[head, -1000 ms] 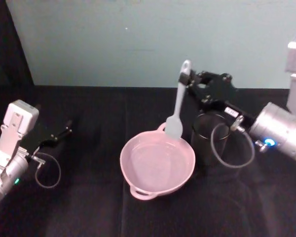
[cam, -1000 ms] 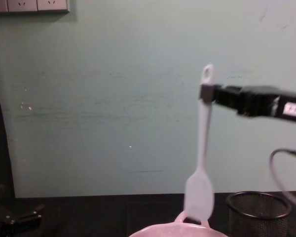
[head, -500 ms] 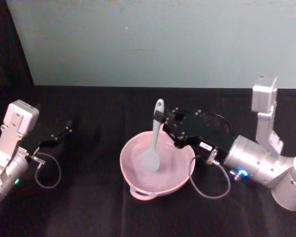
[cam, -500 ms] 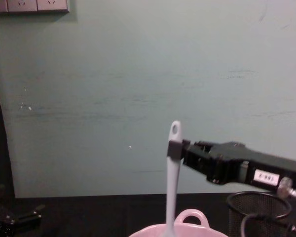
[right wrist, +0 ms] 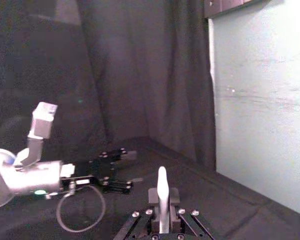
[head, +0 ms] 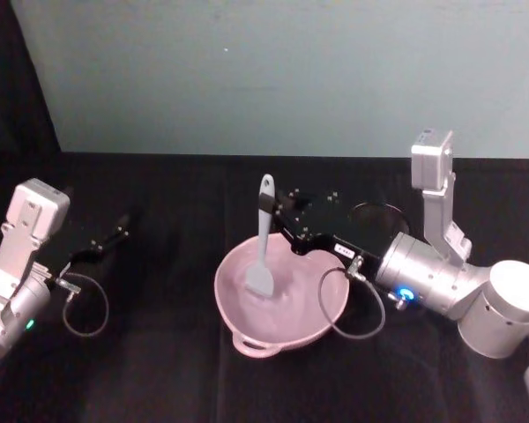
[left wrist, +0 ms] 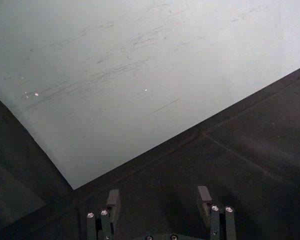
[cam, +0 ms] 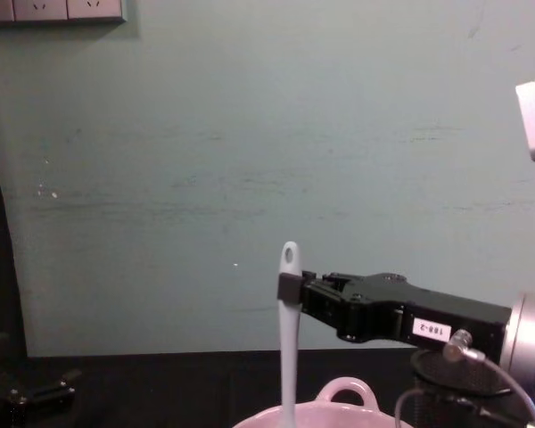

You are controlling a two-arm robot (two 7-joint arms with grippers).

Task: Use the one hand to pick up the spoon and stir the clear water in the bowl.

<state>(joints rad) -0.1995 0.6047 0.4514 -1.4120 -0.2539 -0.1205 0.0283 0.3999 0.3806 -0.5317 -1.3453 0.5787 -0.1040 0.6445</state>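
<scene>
Right gripper [head: 267, 211], reaching from 3 o'clock of the bowl [head: 218, 286], pinches the spoon [head: 263, 251] high on its handle so the head dips into the water for stirring; left gripper [head: 115, 236] sits idle at 9 o'clock, jaws apart, empty.

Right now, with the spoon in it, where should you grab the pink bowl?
Probably the loop handle on the near rim of the bowl, coming from the robot's side. It sticks out past the rim, while the right gripper, shut on the spoon, reaches in over the far right rim. The open left gripper sits at the left.
</scene>
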